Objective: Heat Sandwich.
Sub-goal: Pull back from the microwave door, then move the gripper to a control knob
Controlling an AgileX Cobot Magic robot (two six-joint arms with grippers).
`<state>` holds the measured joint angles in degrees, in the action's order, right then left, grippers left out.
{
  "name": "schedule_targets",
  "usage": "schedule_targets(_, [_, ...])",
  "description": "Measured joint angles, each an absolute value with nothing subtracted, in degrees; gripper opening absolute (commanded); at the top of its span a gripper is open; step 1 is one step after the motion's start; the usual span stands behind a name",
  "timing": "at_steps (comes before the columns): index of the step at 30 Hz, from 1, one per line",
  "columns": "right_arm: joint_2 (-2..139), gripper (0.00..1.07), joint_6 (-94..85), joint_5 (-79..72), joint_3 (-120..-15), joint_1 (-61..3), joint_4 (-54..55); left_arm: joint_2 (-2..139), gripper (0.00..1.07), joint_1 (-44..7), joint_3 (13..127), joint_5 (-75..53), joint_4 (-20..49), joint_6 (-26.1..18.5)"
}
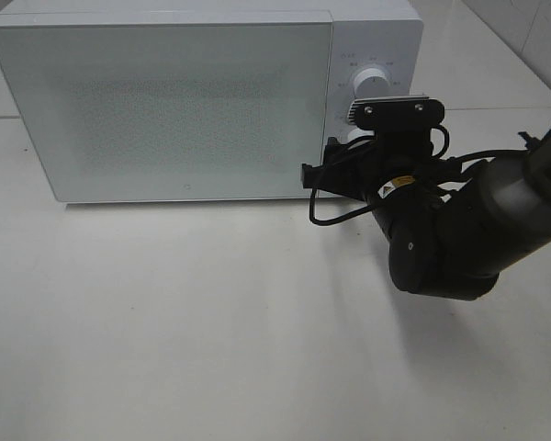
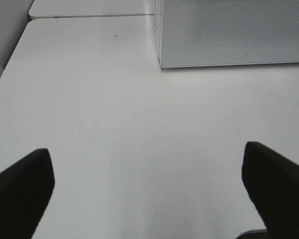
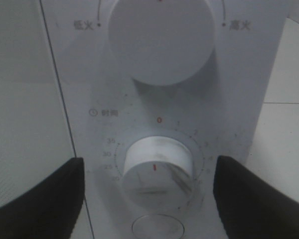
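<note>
Exterior high: my right arm (image 1: 459, 230) is reaching to the closed microwave (image 1: 165, 101); I cannot tell where the sandwich is lying. Left wrist: my left gripper (image 2: 147, 149) is hanging released over the table (image 2: 114, 99). Right wrist: my right gripper (image 3: 148, 167) is standing spread, jaws flanking the timer dial (image 3: 157, 174) without touching it.

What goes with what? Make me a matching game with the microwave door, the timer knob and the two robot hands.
Things:
1 microwave door
2 timer knob
3 left hand
4 right hand

States:
A open above the table
B closed
C open, either side of the timer knob
D red mark up by the 0

Pairs: 1-B, 2-D, 3-A, 4-C.
</note>
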<state>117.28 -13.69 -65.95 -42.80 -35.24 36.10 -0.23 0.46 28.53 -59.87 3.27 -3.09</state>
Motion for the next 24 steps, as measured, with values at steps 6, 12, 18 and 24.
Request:
schedule_targets(6, [117.28,0.60,-13.69,-66.12,-42.86,-35.24,36.10,-0.23,0.97,0.46,28.53,-59.87,3.27,-3.09])
schedule_targets(12, [117.28,0.23,-13.69,-66.52,-42.97,-35.18,36.50,-0.23,0.97,0.46,28.53,-59.87,3.27,-3.09])
schedule_targets(18, [117.28,0.02,-13.69,-66.63,-42.97,-35.18,36.55,-0.23,0.97,0.46,28.53,-59.87,3.27,-3.09])
schedule_targets(24, [117.28,0.03,-13.69,-66.63,-42.97,-35.18,36.55,-0.23,0.97,0.46,28.53,-59.87,3.27,-3.09])
